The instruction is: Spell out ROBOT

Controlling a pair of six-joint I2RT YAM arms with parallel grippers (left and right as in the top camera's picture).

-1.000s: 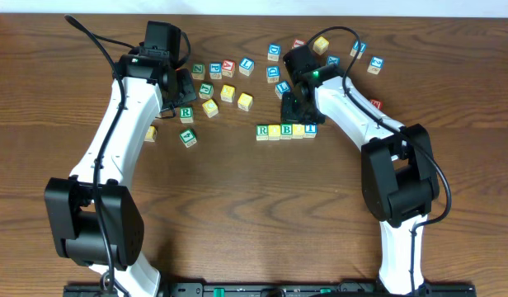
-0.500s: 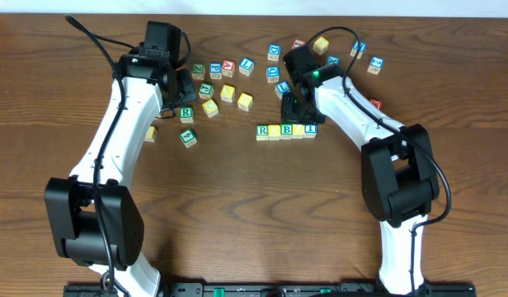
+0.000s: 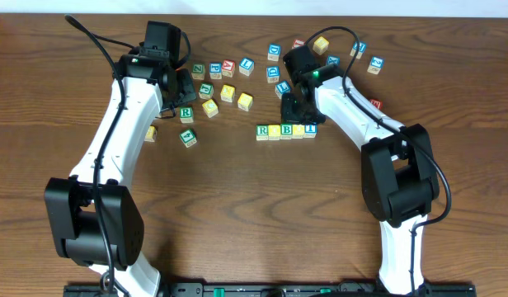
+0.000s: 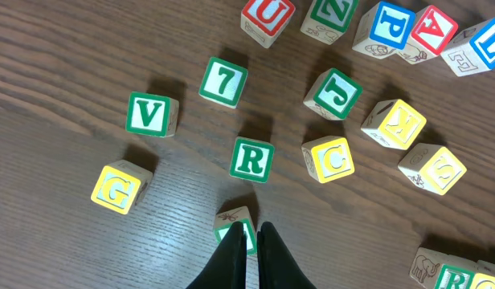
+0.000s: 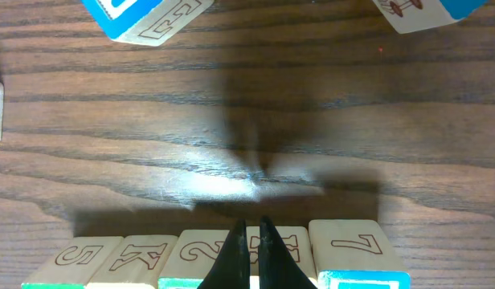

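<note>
Plainly, the overhead view reads the row (image 3: 286, 130) on the bench (image 3: 237, 214) as green R (image 3: 262, 130), a yellow block (image 3: 275, 130), green B (image 3: 286, 129), another yellow block (image 3: 298, 129) and blue T (image 3: 310, 129). The yellow letters are too small to read there. The right wrist view shows what the overhead cannot: the row's side faces (image 5: 215, 257), marked 5, K, 2 and 7, with the fourth face hidden.

The right jaws are closed to a thin slit with nothing between them. Their tips cross in front of that fourth block, between the 2 and the 7. I cannot tell whether they touch it.

The left wrist view makes the loose letters legible: a spare R (image 4: 251, 160) at centre, V (image 4: 149, 114), 7 (image 4: 224, 81), G (image 4: 118, 189), J (image 4: 336, 92), C (image 4: 328, 159), Y (image 4: 394, 123), S (image 4: 432, 168), and U (image 4: 267, 14), Z (image 4: 332, 12), P (image 4: 388, 24), A (image 4: 431, 30) along the top.

The left jaws are also pressed almost together and empty. Their tips overlap a green block (image 4: 234, 221) just below the spare R, hiding its letter. Overhead, both pairs of jaws are lost under the dark wrists.
</note>
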